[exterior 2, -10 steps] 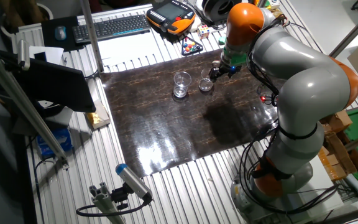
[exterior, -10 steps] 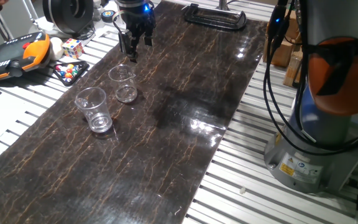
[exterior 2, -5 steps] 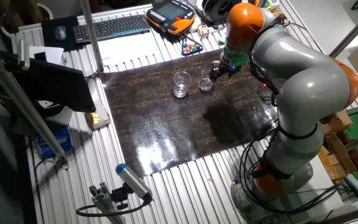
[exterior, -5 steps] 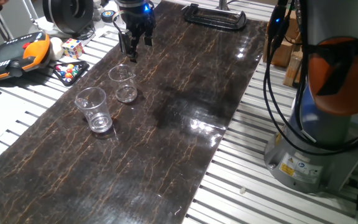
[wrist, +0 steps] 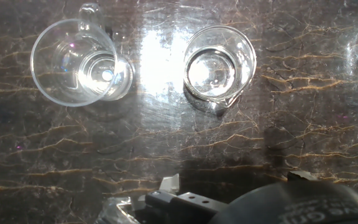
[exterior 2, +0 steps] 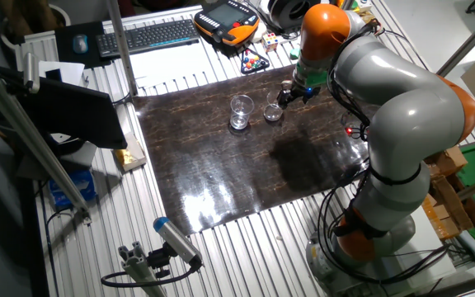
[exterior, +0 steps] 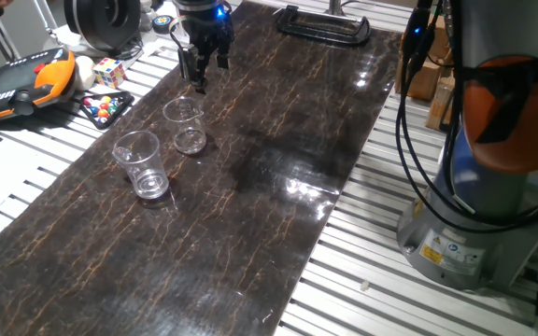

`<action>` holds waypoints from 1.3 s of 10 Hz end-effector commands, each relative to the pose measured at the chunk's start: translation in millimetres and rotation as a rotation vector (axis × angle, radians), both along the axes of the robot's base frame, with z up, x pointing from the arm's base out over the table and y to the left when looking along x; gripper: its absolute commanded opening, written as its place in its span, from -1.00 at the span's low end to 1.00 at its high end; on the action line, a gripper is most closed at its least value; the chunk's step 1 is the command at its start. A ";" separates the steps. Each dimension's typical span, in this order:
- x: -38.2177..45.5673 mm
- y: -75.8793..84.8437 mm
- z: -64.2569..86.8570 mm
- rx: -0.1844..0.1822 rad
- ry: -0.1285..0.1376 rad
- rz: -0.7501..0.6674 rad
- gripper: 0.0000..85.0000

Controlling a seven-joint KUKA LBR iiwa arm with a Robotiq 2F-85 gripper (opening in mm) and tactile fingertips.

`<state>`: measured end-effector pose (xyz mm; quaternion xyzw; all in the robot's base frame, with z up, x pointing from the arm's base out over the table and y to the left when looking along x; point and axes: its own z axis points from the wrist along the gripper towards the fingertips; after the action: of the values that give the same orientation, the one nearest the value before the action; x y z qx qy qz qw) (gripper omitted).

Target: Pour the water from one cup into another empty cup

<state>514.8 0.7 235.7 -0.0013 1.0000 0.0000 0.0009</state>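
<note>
The taller, wider clear tumbler [exterior: 139, 164] stands upright on the dark marbled mat [exterior: 250, 205]. The shorter, narrower clear cup [exterior: 187, 126] stands upright just beyond it. In the other fixed view the tumbler [exterior 2: 240, 112] is left of the narrower cup [exterior 2: 273, 108]. My gripper [exterior: 200, 78] hangs fingers down behind the narrower cup, apart from it, open and holding nothing. From the hand view the tumbler [wrist: 74, 62] is at the upper left and the narrower cup [wrist: 219, 63] at the upper middle. Water is too faint to make out in either cup.
A black clamp [exterior: 323, 22] lies at the mat's far end. Off the mat's left edge are an orange teach pendant [exterior: 21, 82], a puzzle cube [exterior: 109, 72] and a tray of coloured balls [exterior: 102, 105]. The arm's base [exterior: 479, 215] stands on the right.
</note>
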 end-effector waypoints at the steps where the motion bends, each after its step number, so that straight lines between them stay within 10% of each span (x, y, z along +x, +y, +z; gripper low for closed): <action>1: 0.1 0.1 0.1 0.012 0.017 -0.102 -0.98; 13: -0.5 2.3 2.0 0.017 0.022 -0.112 -0.98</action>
<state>514.3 3.0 237.7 0.0548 0.9984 0.0086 -0.0102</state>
